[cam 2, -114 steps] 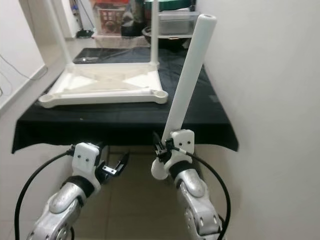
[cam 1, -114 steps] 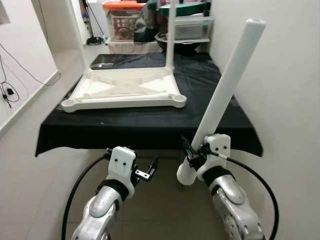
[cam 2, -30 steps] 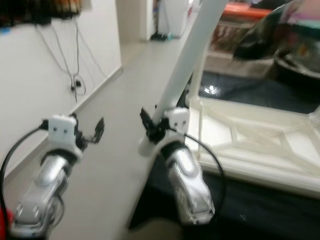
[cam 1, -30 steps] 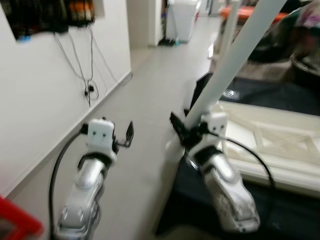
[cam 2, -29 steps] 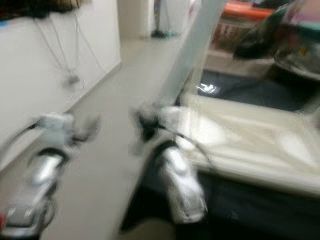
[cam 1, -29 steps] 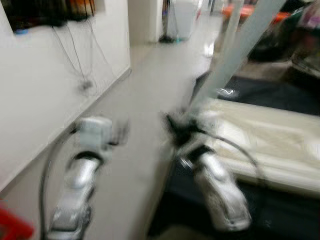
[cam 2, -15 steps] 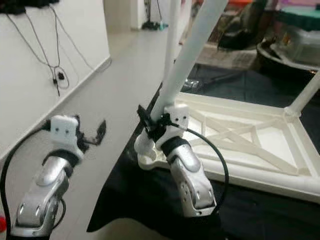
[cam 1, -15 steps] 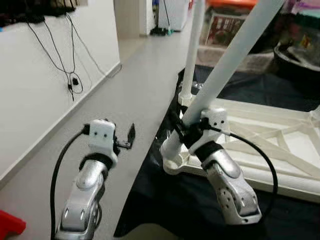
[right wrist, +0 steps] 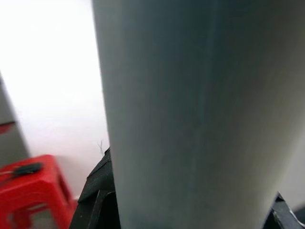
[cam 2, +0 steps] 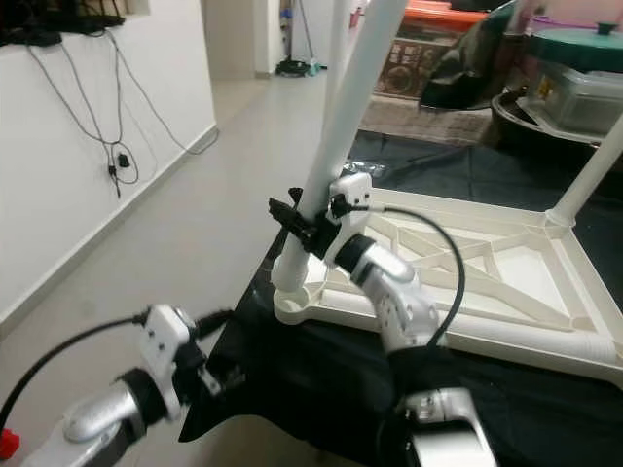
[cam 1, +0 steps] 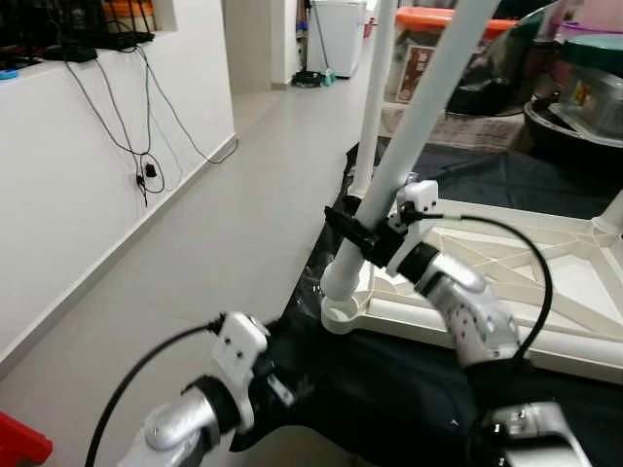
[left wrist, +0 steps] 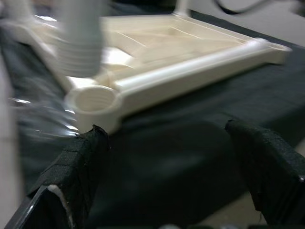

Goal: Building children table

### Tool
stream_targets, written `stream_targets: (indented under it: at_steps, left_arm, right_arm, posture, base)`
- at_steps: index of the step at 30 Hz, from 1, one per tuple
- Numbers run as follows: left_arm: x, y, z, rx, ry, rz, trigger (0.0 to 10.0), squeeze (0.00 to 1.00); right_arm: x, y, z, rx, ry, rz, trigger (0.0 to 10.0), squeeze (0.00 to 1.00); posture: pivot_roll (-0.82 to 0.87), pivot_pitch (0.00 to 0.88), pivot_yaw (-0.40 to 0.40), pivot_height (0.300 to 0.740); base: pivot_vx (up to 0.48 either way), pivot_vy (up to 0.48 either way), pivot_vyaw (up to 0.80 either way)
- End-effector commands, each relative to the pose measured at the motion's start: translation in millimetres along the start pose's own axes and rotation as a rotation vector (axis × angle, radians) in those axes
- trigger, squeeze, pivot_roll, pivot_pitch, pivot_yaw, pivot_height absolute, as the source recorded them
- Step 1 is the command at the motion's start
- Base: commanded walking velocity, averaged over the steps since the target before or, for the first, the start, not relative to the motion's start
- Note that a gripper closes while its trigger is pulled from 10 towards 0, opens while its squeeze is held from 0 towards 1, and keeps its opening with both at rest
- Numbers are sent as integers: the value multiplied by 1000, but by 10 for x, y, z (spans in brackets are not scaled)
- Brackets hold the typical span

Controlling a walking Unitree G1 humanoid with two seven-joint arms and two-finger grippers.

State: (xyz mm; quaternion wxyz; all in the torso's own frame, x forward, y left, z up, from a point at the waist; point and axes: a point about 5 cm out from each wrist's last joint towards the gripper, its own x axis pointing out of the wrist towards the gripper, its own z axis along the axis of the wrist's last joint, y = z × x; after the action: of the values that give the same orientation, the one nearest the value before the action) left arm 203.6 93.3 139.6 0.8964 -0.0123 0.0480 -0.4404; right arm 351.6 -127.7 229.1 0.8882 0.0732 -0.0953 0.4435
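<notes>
White plastic table frame (cam 1: 516,282) lies upside down on a bench covered by a black cloth (cam 1: 389,389). Two legs already stand upright in far corners of the frame: one (cam 1: 375,97) at the far left corner, one (cam 2: 594,175) at the far right.

Right tool (cam 1: 365,238) is clamped on a loose white leg (cam 1: 409,126) near its lower end. The leg tilts, its top leaning toward the far right, and its threaded lower end sits just above and beside the open corner socket (left wrist: 93,100) at the near left corner of the frame. In the left wrist view the threaded end (left wrist: 78,55) is blurred and appears off-centre from the socket, not seated in it. In the right wrist view the leg (right wrist: 190,119) runs between the black fingers (right wrist: 97,195).

Left tool (cam 2: 219,365) is low at the near edge of the bench, by the hanging cloth, below and in front of the socket corner. Its two black fingers (left wrist: 76,171) are spread wide apart and hold nothing; the cloth and frame corner show between them.

Grey tiled floor (cam 1: 234,224) runs along the left of the bench beside a white wall with hanging cables (cam 1: 146,126). Storage boxes (cam 2: 584,88) stand beyond the bench. A red object (cam 1: 19,443) sits on the floor at near left.
</notes>
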Motion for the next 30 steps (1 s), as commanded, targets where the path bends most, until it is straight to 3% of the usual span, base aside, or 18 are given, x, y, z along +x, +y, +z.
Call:
stream_targets:
  at_steps: [1, 4, 13, 20, 30]
  left_arm:
    - [-41, -80, 22, -7, 13, -39, 10000, 0]
    - [-89, -124, 50, -16, 9, -46, 10000, 0]
    - [-188, -204, 88, -34, 16, -39, 10000, 0]
    - [-208, -274, 108, -45, 27, -50, 10000, 0]
    - [-208, -331, 144, -61, 23, -55, 10000, 0]
  right_arm:
    - [57, 89, -29, 72, 16, 149, 10000, 0]
    - [87, 103, 7, 84, 20, 258, 10000, 0]
    - [172, -20, 171, 2, 12, 339, 10000, 0]
    - [106, -52, 264, -23, 84, 543, 10000, 0]
    - [47, -106, 225, -68, 171, 622, 10000, 0]
  posture:
    - [95, 162, -52, 740]
    - [110, 181, -45, 740]
    - [131, 216, -38, 740]
    - [135, 230, -35, 740]
    - [136, 248, -40, 740]
  base:
    - [0, 0, 0]
    - [0, 0, 0]
    - [0, 0, 0]
    - [0, 0, 0]
    - [0, 0, 0]
